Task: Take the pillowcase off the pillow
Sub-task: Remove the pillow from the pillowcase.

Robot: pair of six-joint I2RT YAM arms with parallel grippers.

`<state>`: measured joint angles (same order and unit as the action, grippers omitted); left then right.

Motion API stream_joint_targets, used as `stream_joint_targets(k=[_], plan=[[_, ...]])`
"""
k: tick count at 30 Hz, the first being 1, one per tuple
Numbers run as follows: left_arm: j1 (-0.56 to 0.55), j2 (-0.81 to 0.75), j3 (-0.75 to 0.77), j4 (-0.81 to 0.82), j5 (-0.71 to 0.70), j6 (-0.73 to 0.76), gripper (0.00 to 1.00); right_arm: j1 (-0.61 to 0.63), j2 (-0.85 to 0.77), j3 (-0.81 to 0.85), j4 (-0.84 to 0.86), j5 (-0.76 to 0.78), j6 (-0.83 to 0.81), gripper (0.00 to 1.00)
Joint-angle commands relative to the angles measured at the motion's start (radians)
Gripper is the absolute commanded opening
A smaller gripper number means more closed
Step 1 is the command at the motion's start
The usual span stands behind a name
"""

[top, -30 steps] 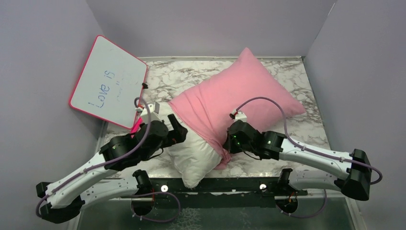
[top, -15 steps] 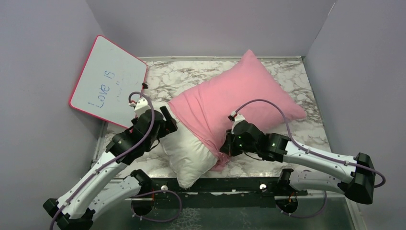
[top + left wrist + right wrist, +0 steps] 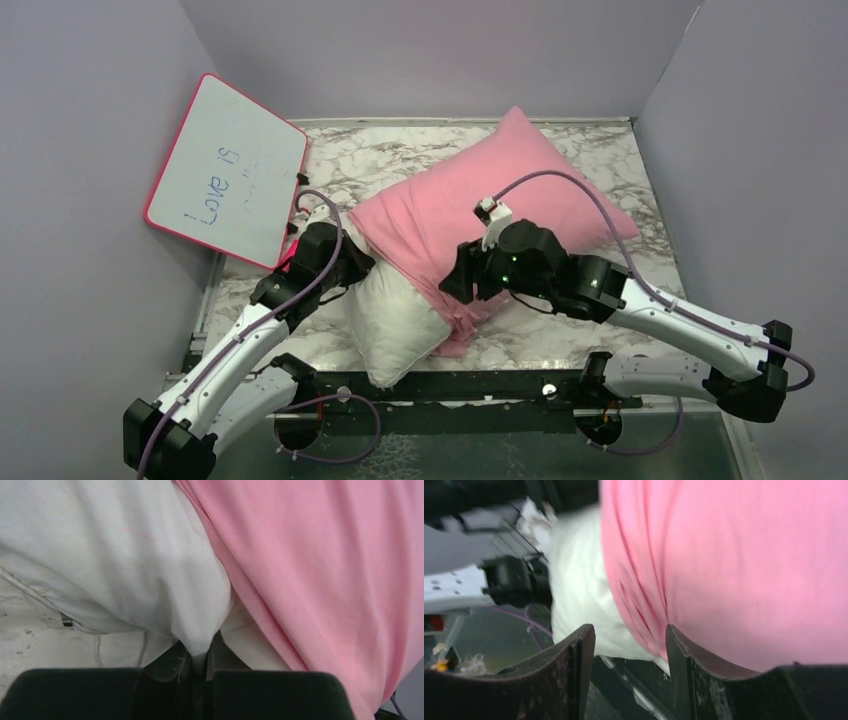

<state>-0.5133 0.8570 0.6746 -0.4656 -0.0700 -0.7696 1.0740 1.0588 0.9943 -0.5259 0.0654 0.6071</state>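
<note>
On the marble-topped table (image 3: 400,150), a plump white pillow (image 3: 395,325) lies slantwise, its near-left end still bare. The rest, out to the far-right corner, is sheathed in the pink pillowcase (image 3: 500,190), whose hem is bunched across the pillow's middle.

The left gripper (image 3: 199,661) is clenched on a narrow fold of the pillow's white fabric at the left side, just beside the pink hem. The right gripper (image 3: 629,637) hovers over the bunched hem on the right side with its jaws apart and nothing between them.

The covering looks about two thirds done, and the weak point appears to be the anchor. The left pinch holds only a thin ridge of cloth, and a firm tug on the cover toward the near left could drag that fold free, so pillow and cover would travel together. A right-hand bite taken too deep would likely catch the stuffing under the pink cloth and bind the two layers instead of drawing one over the other. One taken too shallow may slide off the loose folds.

The pillow's near corner sits at the table's near edge, so a jerk that way might tip it over the side. A pink-framed whiteboard (image 3: 228,170) leans at the left, close by the left arm, and a wide swing of that arm could knock it down.
</note>
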Motion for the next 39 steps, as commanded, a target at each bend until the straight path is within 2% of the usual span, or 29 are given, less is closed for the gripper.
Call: stream_joint_targets(k=[1,4,7,11,15,19,21,24,27,31,33,35,39], plan=[[-0.003,-0.038,-0.081,-0.024,0.127,0.02,0.0,0.006,0.045,0.225,-0.084,0.216,-0.139,0.65],[-0.004,-0.068,-0.109,-0.027,0.143,0.02,0.0,0.004,0.13,0.359,-0.13,0.46,-0.18,0.81],[-0.003,-0.089,-0.124,-0.028,0.164,0.012,0.0,-0.058,0.266,0.504,-0.158,0.58,-0.265,0.86],[-0.003,-0.105,-0.134,-0.033,0.181,0.011,0.0,-0.261,0.458,0.669,-0.161,0.455,-0.334,0.87],[-0.004,-0.107,-0.128,-0.038,0.195,0.02,0.0,-0.405,0.673,0.783,-0.206,0.378,-0.363,0.88],[-0.003,-0.108,-0.12,-0.042,0.197,0.027,0.0,-0.491,0.777,0.739,-0.303,0.292,-0.281,0.81],[-0.003,-0.108,-0.115,-0.049,0.195,0.04,0.0,-0.492,0.721,0.564,-0.259,0.264,-0.242,0.76],[-0.003,-0.1,-0.11,-0.055,0.178,0.052,0.0,-0.492,0.552,0.244,-0.184,0.178,-0.145,0.66],[-0.003,-0.063,-0.105,-0.052,0.176,0.054,0.0,-0.492,0.353,-0.033,-0.212,0.123,-0.015,0.61],[-0.002,-0.003,-0.076,-0.034,0.146,0.094,0.0,-0.491,0.063,-0.248,-0.203,-0.025,0.082,0.55],[-0.002,0.034,-0.051,-0.018,0.147,0.123,0.0,-0.491,-0.05,-0.264,-0.188,-0.045,0.08,0.58],[-0.002,0.067,-0.024,-0.005,0.163,0.142,0.0,-0.49,-0.101,-0.213,-0.175,-0.033,0.026,0.65],[-0.002,0.089,-0.017,0.011,0.204,0.168,0.0,-0.491,-0.04,0.019,-0.178,-0.025,-0.121,0.72]])
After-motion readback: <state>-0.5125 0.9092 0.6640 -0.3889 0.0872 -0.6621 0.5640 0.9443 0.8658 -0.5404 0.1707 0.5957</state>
